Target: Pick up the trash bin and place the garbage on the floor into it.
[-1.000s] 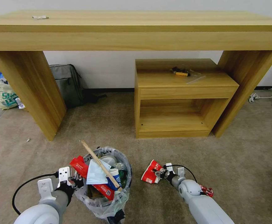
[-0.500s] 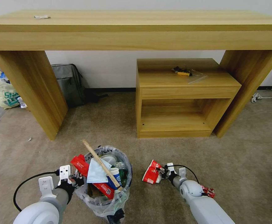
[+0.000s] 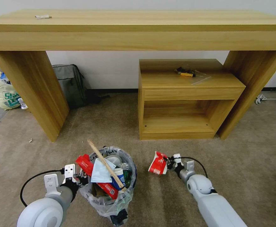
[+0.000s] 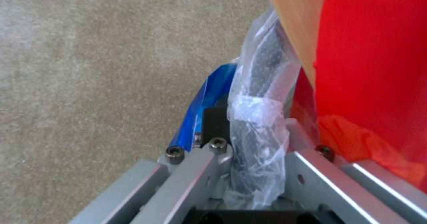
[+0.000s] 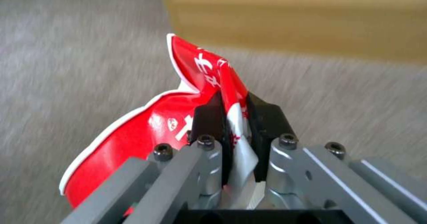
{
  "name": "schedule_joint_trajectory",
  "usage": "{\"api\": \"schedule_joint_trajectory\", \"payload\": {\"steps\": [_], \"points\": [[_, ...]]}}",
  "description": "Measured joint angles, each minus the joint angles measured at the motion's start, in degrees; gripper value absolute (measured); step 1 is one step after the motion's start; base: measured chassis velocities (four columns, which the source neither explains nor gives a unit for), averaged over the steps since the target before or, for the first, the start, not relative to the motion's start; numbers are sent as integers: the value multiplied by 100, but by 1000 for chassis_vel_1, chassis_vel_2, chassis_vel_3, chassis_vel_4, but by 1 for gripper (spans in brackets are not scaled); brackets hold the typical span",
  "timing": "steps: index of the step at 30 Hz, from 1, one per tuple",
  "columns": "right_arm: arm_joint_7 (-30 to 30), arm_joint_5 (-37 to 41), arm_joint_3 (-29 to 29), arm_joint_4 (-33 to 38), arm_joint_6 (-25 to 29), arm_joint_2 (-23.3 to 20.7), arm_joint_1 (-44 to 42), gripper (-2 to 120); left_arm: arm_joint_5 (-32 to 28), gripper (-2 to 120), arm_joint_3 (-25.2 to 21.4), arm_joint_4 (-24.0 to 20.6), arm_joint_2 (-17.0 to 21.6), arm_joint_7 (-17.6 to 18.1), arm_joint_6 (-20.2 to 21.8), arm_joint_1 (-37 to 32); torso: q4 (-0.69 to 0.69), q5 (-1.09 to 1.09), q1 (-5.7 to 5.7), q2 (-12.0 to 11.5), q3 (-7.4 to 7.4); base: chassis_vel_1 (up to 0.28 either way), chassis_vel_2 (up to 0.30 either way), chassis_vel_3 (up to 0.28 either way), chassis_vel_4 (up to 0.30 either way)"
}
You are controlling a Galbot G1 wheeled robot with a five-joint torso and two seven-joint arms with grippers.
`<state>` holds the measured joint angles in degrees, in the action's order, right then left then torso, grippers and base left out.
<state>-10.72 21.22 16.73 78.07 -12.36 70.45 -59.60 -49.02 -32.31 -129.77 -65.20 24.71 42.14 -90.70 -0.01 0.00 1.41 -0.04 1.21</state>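
Trash bin [image 3: 111, 186], a small round dark one lined with a clear plastic bag, is seen low in the head view on the beige-brown short-pile carpet [image 3: 245, 157], in front of the long wooden desk [image 3: 138, 28]. It is filled with litter: a long wooden stick [image 3: 105, 164] leaning out over the rim, a red carton [image 3: 95, 176], a white tissue [image 3: 100, 171] and a blue-white paper cup [image 3: 118, 178]. The left gripper [image 3: 76, 179] is placed at the bin's left edge, and in the left wrist view its fingers [image 4: 213, 124] are closed on the bagged rim [image 4: 258, 117]. The right gripper [image 3: 169, 164] is held to the right of the bin, apart from it, and its black pads [image 5: 209, 117] are pinched tightly on a crumpled red paper cup with white print [image 5: 146, 134]. A low wooden shelf unit [image 3: 188, 97] is seen under the desk.
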Motion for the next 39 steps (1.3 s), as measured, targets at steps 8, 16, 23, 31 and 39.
{"api": "schedule_joint_trajectory", "payload": {"steps": [8, 16, 23, 31, 39], "points": [[-115, -4, 361, 1088, 40, -238, -192, 8, -270, 0, 195, 240, 252, 105, 0, 253, -5, -2, 0, 0, 0, 0, 0, 0, 0], [-273, 554, 422, 2314, -206, -502, -27, 8, -791, 0, 218, 269, 492, 464, 0, 387, -2, -2, 0, 0, 0, 0, 0, 0, 0], [-62, 1416, -389, 3229, -790, -523, 490, 8, -906, 0, 406, 475, 671, 494, 0, 588, 0, -1, 0, 0, -1, 0, 0, 0, 0], [-33, 1501, -1409, 3044, -960, -246, 1025, 8, -1098, 0, 590, 702, 838, 483, 0, 959, 1, -2, 0, 0, 0, 0, 0, 0, 0], [-220, 1182, -1939, 2708, -980, -198, 1238, 8, -1491, 0, 918, 906, 998, 667, 0, 1527, -1, -2, 0, 0, 0, 0, 0, 0, 0]]}}
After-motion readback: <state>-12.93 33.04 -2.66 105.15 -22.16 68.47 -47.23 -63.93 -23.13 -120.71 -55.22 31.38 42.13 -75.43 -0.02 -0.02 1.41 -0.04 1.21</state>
